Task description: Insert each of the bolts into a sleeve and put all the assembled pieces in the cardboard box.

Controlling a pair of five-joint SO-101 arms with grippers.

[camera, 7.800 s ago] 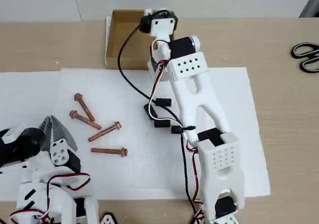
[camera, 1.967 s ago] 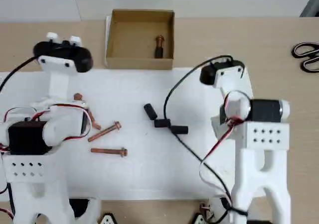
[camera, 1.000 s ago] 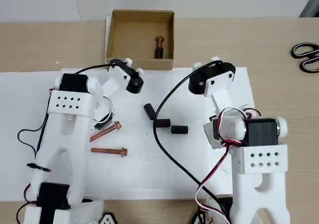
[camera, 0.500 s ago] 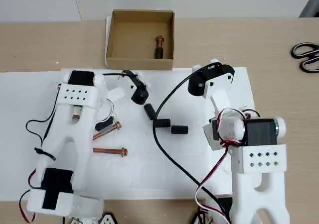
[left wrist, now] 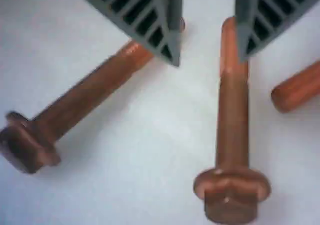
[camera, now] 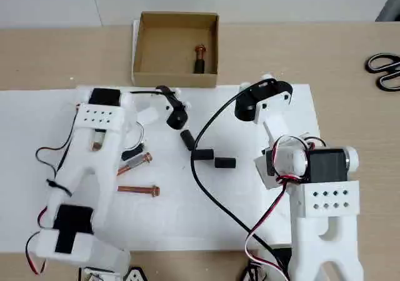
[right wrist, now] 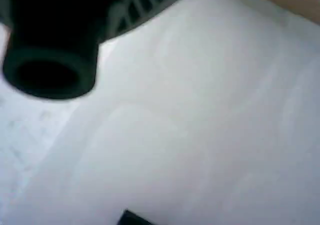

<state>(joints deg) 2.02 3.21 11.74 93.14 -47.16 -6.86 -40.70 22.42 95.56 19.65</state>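
**Bolts.** Two copper bolts lie on the white paper (left wrist: 150,165) beneath my left gripper (left wrist: 207,55). The first bolt (left wrist: 232,130) has its plain end under one grey tip, and the second bolt (left wrist: 80,107) has its plain end under the other. The fingers (left wrist: 150,20) stand well apart and grip nothing. The end of a third bolt (left wrist: 297,90) lies just beside the first. In the high view, an angled bolt (camera: 132,164) and a level bolt (camera: 136,190) show beside my left arm.

**Sleeves.** My right gripper (right wrist: 60,25) is closed on a black held sleeve (right wrist: 50,65), carried off the paper with its bore facing the wrist camera. Three more lie in a loose chain between my arms: the far sleeve (camera: 187,139), the middle sleeve (camera: 202,154) and the near sleeve (camera: 225,163).

**Surroundings.** The cardboard box (camera: 159,47) stands on the table (camera: 62,56) at the paper's far edge. One assembled piece (camera: 200,57) lies inside, near the wall on my right arm's side. Scissors (camera: 384,69) lie well apart, at the table's edge.
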